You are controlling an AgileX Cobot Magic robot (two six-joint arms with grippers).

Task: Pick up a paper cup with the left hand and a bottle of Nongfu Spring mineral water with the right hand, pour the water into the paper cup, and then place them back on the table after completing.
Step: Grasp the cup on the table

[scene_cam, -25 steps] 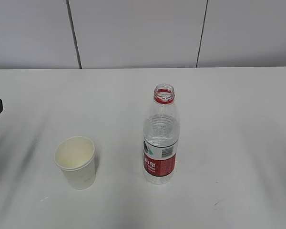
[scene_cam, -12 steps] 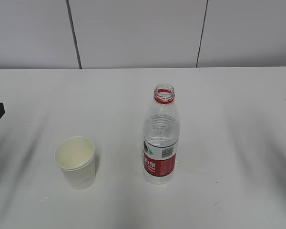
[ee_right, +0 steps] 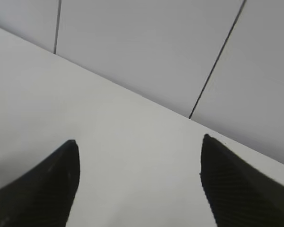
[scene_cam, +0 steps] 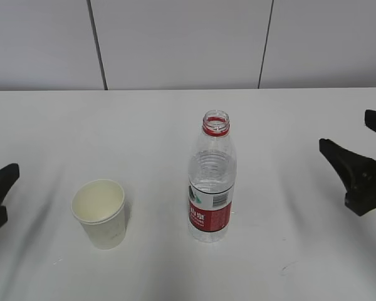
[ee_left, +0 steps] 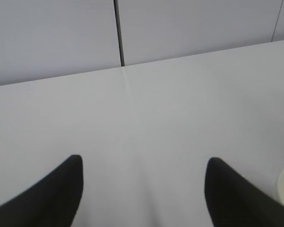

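- Here, your bottle (scene_cam: 211,182) stands uncapped, clear with a red neck ring; its red label's writing is unreadable.
- Paper cup (scene_cam: 101,213): cream, upright.
- Left hand (ee_left: 141,163) and right hand (ee_right: 138,144): jaws spread wide, holding nothing.

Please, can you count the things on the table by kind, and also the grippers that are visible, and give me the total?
Paper cup: 1
Water bottle, uncapped: 1
Grippers, both open: 2 (left gripper, right gripper)
Total: 4
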